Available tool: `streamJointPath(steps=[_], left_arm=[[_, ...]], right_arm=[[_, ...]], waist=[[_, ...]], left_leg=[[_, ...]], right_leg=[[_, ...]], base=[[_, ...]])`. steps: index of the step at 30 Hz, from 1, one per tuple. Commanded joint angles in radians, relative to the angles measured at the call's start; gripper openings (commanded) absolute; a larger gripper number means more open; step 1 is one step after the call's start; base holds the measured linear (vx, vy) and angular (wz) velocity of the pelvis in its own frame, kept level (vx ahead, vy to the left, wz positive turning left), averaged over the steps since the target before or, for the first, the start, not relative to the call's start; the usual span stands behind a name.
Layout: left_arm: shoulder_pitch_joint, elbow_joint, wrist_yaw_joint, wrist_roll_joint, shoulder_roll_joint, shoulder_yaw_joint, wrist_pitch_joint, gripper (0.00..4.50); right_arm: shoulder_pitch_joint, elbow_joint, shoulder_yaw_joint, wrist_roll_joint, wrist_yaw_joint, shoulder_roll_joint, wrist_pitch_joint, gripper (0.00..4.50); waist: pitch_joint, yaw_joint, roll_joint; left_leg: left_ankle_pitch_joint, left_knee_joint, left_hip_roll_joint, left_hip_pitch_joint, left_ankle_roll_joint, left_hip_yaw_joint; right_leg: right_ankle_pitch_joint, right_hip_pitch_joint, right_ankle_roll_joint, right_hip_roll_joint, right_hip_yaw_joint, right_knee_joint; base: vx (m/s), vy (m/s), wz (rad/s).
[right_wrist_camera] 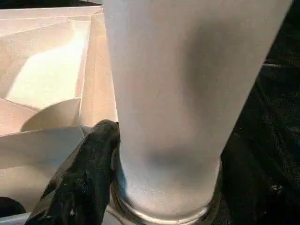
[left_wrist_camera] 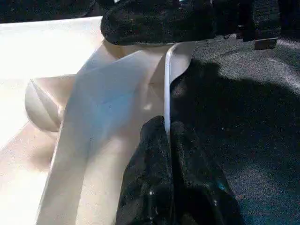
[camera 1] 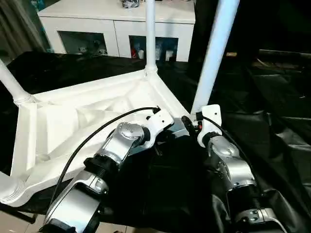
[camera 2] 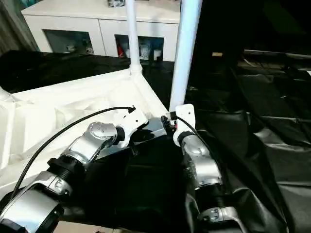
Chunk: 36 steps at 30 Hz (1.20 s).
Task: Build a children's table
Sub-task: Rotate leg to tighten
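Note:
The white tabletop [camera 1: 73, 121] lies upside down on black cloth, ribbed underside up. One white leg [camera 1: 150, 34] stands in the far corner socket, another [camera 1: 10, 83] at the left, and a third [camera 1: 8, 187] at the near left. My left gripper [left_wrist_camera: 167, 129] is shut on the thin rim [left_wrist_camera: 167, 84] of the tabletop's near right side, one finger on each face. The fourth leg [camera 1: 214, 53] rises from the near right corner socket. My right gripper [camera 1: 190, 121] is shut on its base, with one black finger [right_wrist_camera: 89, 173] pressed against the tube [right_wrist_camera: 173, 93]; the other finger is hidden behind it.
A white cabinet [camera 1: 116, 29] with glass doors stands behind the work. Crumpled black cloth [camera 1: 277, 145] covers the surface to the right and front. A black cable [camera 1: 97, 133] arcs over my left forearm.

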<state>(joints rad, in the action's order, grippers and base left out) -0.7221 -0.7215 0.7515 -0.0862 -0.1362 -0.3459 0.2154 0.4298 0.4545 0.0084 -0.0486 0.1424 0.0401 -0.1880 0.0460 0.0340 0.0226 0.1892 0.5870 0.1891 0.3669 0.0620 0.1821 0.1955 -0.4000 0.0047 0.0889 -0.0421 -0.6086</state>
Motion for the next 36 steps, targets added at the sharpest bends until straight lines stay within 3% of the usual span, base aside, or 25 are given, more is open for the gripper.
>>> streamJointPath(steps=[1,3,5,8,12,19,21,25,36], left_arm=[[-0.002,-0.035,-0.091,-0.025,-0.005,0.031,-0.005,0.00],[0.003,-0.029,-0.081,-0.021,-0.010,0.029,-0.011,0.00],[0.017,0.002,-0.031,-0.006,-0.026,0.023,-0.011,0.00],[0.036,0.044,0.036,0.007,-0.050,0.012,-0.004,0.00],[0.077,0.127,0.157,0.026,-0.100,-0.010,0.004,0.00],[0.148,0.277,0.356,0.085,-0.188,-0.045,-0.002,0.00],[0.148,0.277,0.356,0.085,-0.188,-0.045,-0.002,0.00],[0.196,0.409,0.472,0.134,-0.237,-0.059,0.021,0.00],[0.200,0.436,0.470,0.132,-0.240,-0.056,0.039,0.00]], right_arm=[[-0.032,-0.014,0.054,-0.030,0.076,-0.050,0.021,3.26],[-0.038,-0.036,0.051,-0.045,0.099,-0.049,0.053,3.42],[-0.042,-0.085,0.051,-0.068,0.167,-0.015,0.067,3.59],[-0.044,-0.134,0.062,-0.111,0.288,0.056,0.032,3.77],[-0.082,-0.205,0.114,-0.119,0.548,0.228,0.027,3.77],[-0.126,-0.279,0.136,-0.158,0.802,0.409,0.005,3.77],[-0.126,-0.279,0.136,-0.158,0.802,0.409,0.005,3.77],[-0.129,-0.290,0.167,-0.155,0.865,0.449,-0.001,3.77],[-0.132,-0.283,0.203,-0.139,0.910,0.461,0.001,3.77]], waist=[[-0.047,0.000,-0.009],[-0.048,0.000,-0.010],[-0.046,-0.003,-0.013],[-0.048,-0.006,-0.011],[-0.051,0.001,-0.007],[-0.048,0.004,-0.009],[-0.048,0.005,-0.008],[-0.049,0.007,-0.006],[-0.053,0.016,-0.009]], left_leg=[[0.234,-0.077,0.027,-0.005,-0.016,-0.009],[0.239,-0.077,0.027,-0.004,-0.018,-0.009],[0.239,-0.080,0.027,0.005,-0.028,-0.012],[0.207,-0.075,0.028,0.003,-0.047,-0.011],[0.150,-0.066,0.031,0.001,-0.088,-0.007],[0.165,-0.067,0.035,0.001,-0.100,-0.006],[0.170,-0.068,0.037,-0.002,-0.097,-0.006],[0.177,-0.070,0.041,-0.006,-0.083,-0.005],[0.161,-0.065,0.036,-0.004,-0.073,-0.005]], right_leg=[[0.192,0.043,-0.201,0.044,0.035,0.085],[0.206,0.044,-0.197,0.045,0.035,0.085],[0.209,0.050,-0.184,0.044,0.034,0.084],[0.144,0.050,-0.208,0.042,0.033,0.079],[0.041,0.055,-0.249,0.043,0.033,0.071],[0.064,0.052,-0.278,0.044,0.032,0.070],[0.080,0.051,-0.278,0.044,0.032,0.071],[0.098,0.048,-0.280,0.046,0.034,0.071],[0.078,0.050,-0.271,0.044,0.033,0.066]], base=[[0.000,0.000,0.00],[0.000,0.000,0.00],[0.000,0.000,0.00],[0.000,0.000,0.00],[0.000,0.000,0.00],[0.000,0.000,0.00],[0.000,0.000,0.00],[0.000,0.000,0.00],[0.000,0.000,0.00]])
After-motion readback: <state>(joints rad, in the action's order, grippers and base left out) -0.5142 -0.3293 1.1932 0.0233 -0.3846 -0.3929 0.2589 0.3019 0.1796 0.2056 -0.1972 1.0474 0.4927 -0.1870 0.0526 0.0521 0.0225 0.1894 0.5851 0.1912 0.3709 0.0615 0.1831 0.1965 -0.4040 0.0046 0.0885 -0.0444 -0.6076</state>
